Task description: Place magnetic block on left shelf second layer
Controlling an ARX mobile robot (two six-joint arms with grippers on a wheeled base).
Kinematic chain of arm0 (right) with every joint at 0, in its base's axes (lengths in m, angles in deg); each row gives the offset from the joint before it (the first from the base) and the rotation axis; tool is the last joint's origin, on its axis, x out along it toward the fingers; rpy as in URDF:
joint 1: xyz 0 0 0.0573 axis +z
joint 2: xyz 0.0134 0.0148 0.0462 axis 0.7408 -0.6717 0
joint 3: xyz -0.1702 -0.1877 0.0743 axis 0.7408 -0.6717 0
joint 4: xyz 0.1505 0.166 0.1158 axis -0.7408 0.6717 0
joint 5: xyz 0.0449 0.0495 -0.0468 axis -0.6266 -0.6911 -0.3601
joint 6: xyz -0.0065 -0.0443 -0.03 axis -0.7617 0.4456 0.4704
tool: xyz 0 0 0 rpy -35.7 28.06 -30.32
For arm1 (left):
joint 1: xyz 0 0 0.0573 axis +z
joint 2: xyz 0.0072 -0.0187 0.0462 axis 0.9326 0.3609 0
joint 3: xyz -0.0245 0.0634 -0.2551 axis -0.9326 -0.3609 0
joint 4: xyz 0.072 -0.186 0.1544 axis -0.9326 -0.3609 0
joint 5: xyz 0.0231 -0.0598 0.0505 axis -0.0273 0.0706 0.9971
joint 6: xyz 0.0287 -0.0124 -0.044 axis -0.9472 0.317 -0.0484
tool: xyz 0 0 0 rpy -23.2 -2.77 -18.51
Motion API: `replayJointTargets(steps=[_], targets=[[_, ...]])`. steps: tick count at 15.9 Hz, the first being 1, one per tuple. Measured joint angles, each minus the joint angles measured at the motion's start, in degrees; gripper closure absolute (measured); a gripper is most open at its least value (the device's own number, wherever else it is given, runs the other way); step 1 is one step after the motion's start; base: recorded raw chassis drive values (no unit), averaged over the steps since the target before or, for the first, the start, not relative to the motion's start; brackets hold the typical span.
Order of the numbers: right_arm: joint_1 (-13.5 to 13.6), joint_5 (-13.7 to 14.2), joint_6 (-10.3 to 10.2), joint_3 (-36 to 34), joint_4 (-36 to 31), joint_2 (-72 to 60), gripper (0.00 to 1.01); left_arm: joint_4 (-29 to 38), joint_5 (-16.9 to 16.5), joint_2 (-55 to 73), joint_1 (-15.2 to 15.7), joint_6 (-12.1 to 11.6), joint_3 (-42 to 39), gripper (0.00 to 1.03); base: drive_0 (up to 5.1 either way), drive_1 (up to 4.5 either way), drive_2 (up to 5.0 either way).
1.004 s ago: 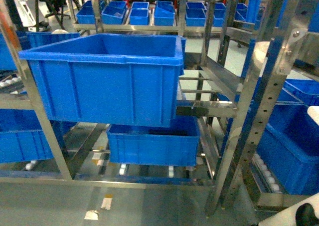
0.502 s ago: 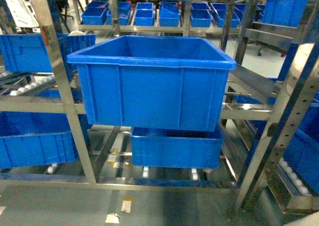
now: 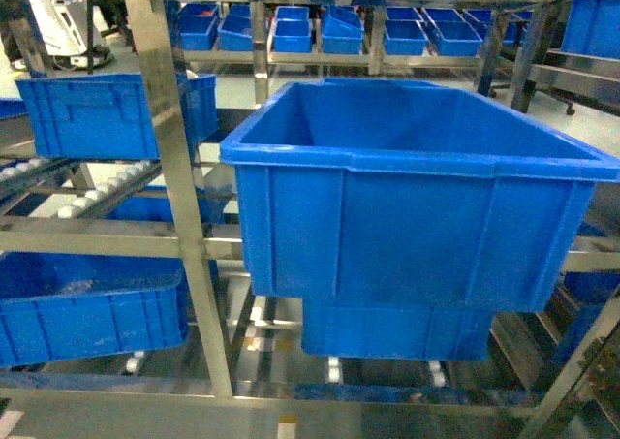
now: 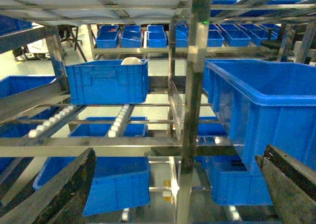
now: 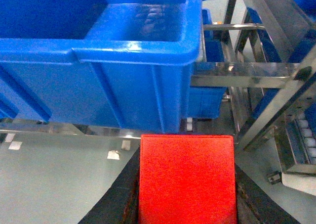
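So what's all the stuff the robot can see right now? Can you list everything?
Big bin: one, blue, open top, on the steel rack right in front.
Lower bin: one, blue, directly under the big bin.
Crate: one, blue, on the roller shelf to the left, something white poking out.
Left floor-level bin: one, blue, bottom left.
Small bins: many, blue, rows on the far racks.
Rack posts: shiny steel, upright.
Magnetic block: one, red, held in front of the big bin.
Right pincer: dark, shut on the block.
Left pincer: dark, open, empty.
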Motion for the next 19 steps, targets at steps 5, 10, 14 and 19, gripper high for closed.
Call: replayJointTargets(steps=[5, 10, 14, 19], targets=[[0.09, -0.11, 0.00, 0.00, -0.04, -0.07, 0.68, -0.22, 0.17, 0.00, 0.00, 0.00, -0.02, 0.05, -2.2, 2.85, -0.6], [0.00, -0.07, 0.00, 0.00, 0.07, -0.04, 0.68, 0.02, 0.07, 0.00, 0.00, 0.00, -0.02, 0.05, 0.0, 0.00, 0.0], [3.93, 1.99, -2.69, 7.15, -5.01, -7.39, 0.68, 0.02, 0.04, 0.00, 0.00, 0.00, -0.02, 0.05, 0.0, 0.00, 0.0], [4.96, 2.27, -4.46, 13.44, -6.80, -14.95, 0.68, 0.02, 0.02, 0.00, 0.00, 0.00, -0.02, 0.05, 0.0, 0.00, 0.0]])
